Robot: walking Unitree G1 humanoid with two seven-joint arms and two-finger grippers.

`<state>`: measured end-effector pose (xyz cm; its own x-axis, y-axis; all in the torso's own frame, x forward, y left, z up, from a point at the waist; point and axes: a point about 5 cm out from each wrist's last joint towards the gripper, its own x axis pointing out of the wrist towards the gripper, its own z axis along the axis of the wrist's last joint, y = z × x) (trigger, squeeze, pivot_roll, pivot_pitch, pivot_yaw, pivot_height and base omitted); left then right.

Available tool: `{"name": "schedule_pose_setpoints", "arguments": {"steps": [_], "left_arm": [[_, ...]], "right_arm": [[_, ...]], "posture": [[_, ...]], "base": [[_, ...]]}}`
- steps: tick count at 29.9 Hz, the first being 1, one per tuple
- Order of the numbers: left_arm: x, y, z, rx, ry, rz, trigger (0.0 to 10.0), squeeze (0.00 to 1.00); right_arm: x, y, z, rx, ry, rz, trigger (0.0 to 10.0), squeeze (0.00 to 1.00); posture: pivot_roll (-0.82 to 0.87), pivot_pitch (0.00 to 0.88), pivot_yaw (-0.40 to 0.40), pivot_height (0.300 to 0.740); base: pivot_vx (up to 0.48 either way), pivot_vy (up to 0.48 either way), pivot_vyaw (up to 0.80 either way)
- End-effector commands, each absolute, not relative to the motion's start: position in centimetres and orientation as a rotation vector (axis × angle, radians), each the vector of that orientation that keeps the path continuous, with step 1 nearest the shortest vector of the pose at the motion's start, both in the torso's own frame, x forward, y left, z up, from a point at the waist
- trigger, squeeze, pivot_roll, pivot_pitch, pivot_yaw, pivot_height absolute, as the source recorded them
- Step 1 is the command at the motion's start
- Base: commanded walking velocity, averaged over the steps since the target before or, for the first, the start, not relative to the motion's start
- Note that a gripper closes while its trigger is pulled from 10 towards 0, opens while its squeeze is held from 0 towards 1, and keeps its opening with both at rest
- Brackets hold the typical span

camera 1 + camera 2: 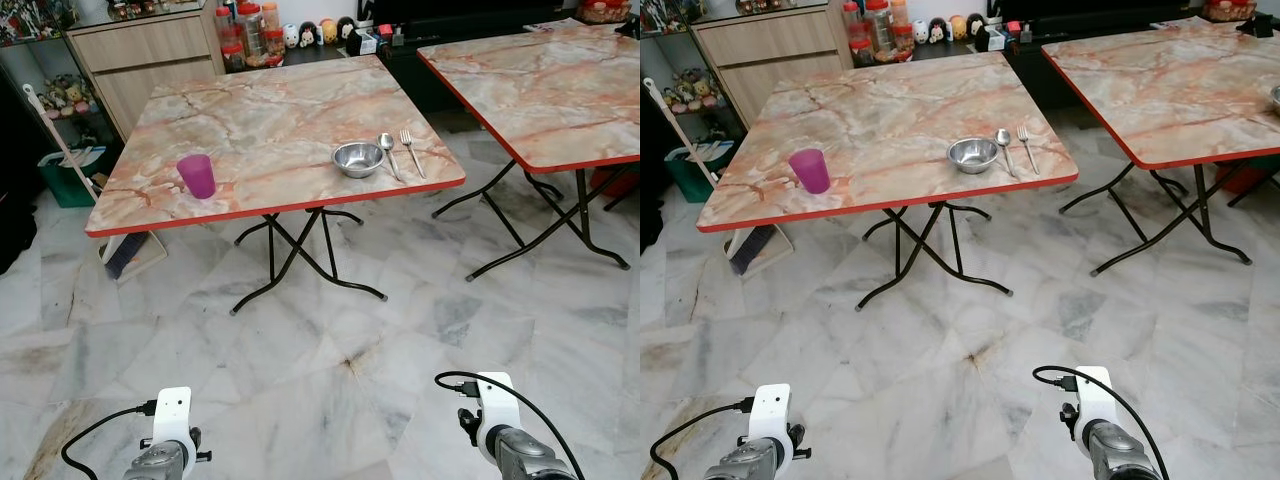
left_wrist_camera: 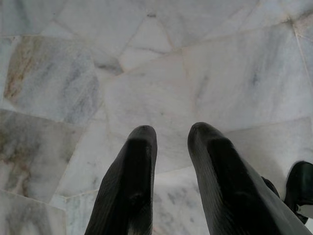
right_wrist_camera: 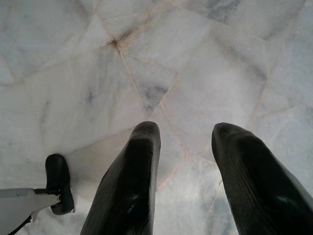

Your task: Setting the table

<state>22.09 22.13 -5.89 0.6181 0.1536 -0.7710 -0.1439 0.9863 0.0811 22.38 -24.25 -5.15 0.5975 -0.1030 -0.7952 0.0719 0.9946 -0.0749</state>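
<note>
A square marble-patterned folding table [image 1: 270, 130] with a red edge stands ahead of me. On it near the front left is a purple cup [image 1: 196, 176]. Toward the front right sit a steel bowl [image 1: 358, 159], a spoon [image 1: 388, 152] and a fork [image 1: 410, 150], side by side. Both arms hang low over the floor, well short of the table. My left gripper [image 2: 171, 134] is open with nothing between its fingers. My right gripper [image 3: 185, 131] is open too and holds nothing.
A second, similar table [image 1: 545, 80] stands to the right with a gap between the two. A wooden cabinet [image 1: 140, 55] and jars line the back wall. A green bin [image 1: 68, 175] and a broom sit left of the table. Marble floor [image 1: 330, 340] lies between me and the table.
</note>
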Motion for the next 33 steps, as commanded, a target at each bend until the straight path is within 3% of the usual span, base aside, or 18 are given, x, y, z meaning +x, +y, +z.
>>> {"name": "schedule_pose_setpoints", "arguments": {"steps": [1,10,22,33], "left_arm": [[22.0,22.4,-5.9,0.019,0.888,0.185,10.0,0.0],[21.9,21.9,-6.1,0.017,0.892,0.178,10.0,0.0],[21.2,24.1,-5.9,0.024,0.896,0.201,10.0,0.0],[22.0,22.1,-5.9,0.021,0.891,0.175,10.0,0.0]], "right_arm": [[22.8,-24.1,-4.9,-0.026,0.904,-0.107,10.0,0.0],[22.9,-24.2,-4.9,-0.029,0.897,-0.106,10.0,0.0],[22.9,-24.1,-4.9,-0.052,0.907,-0.087,10.0,0.0],[22.9,-24.2,-4.9,-0.056,0.911,-0.084,10.0,0.0]], "posture": [[-0.08,0.0,0.063,0.736],[-0.08,0.0,0.061,0.736],[-0.08,0.0,0.06,0.736],[-0.07,0.0,0.058,0.736]], "base": [[0.304,0.0,0.0],[0.303,0.0,0.0],[0.303,0.0,0.21],[0.303,0.0,0.0]]}}
